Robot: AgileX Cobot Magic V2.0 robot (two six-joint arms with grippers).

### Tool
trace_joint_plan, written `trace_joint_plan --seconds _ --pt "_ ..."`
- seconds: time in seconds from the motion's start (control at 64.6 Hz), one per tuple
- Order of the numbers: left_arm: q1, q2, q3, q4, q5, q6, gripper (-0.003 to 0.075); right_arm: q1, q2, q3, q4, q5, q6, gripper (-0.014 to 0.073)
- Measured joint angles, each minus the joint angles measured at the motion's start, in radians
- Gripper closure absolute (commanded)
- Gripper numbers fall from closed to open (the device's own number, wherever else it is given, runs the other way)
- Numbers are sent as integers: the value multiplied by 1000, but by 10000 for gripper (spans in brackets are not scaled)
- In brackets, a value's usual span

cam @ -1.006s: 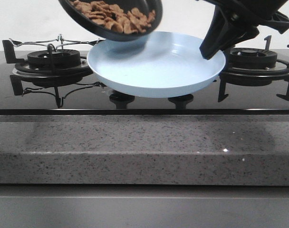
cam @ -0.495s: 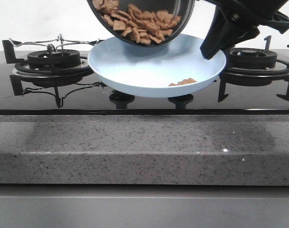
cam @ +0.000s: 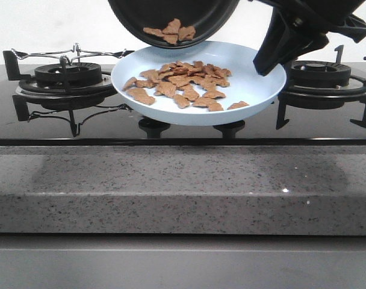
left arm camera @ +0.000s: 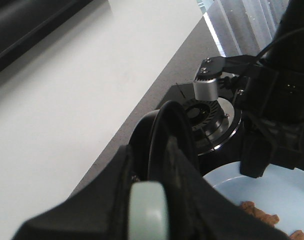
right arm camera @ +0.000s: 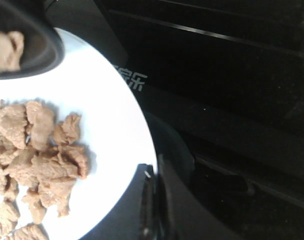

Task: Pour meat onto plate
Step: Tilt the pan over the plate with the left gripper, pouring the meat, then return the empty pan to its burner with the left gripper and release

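The black frying pan [cam: 171, 15] hangs steeply tilted over the plate, its lower lip holding the last few pieces of meat [cam: 171, 29]. Most of the meat [cam: 183, 84] lies spread across the pale light-blue plate [cam: 171, 114], which is held up above the stove. My right gripper [cam: 272, 57] is shut on the plate's right rim; in the right wrist view the gripper [right arm camera: 151, 200] clamps the plate [right arm camera: 117, 115] beside the meat [right arm camera: 37, 150]. My left gripper [left arm camera: 149, 200] is shut on the pan's pale-green handle [left arm camera: 148, 215], out of the front view.
A gas burner with its grate [cam: 65, 75] sits left of the plate, another burner [cam: 321, 75] to the right. Two stove knobs [cam: 154, 125] are under the plate. The speckled grey counter edge [cam: 183, 180] runs along the front.
The pan has tipped further and shifted slightly right, and nearly all the meat has slid out of it onto the plate. The plate and right gripper have stayed in place.
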Motion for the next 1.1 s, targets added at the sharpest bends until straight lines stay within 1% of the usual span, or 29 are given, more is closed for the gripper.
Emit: trace_joint_plan --seconds 0.495,0.604,0.681,0.759,0.898,1.006,1.068,1.099 --pt "-5 -2 0 20 0 22 741 0 4 1 0 0 0 662" --pt "-5 -2 0 11 -27 -3 741 0 4 1 0 0 0 662" --pt "6 -2 -2 9 -45 -53 741 0 4 1 0 0 0 662" --pt "42 -2 -14 7 -45 -127 741 0 4 1 0 0 0 662" --pt "171 -2 -53 5 -20 -296 741 0 4 1 0 0 0 662" --pt "301 13 -94 5 49 -453 741 0 4 1 0 0 0 662" --pt "402 40 -127 2 111 -580 741 0 4 1 0 0 0 662" --pt "438 54 -138 0 133 -623 741 0 4 1 0 0 0 662"
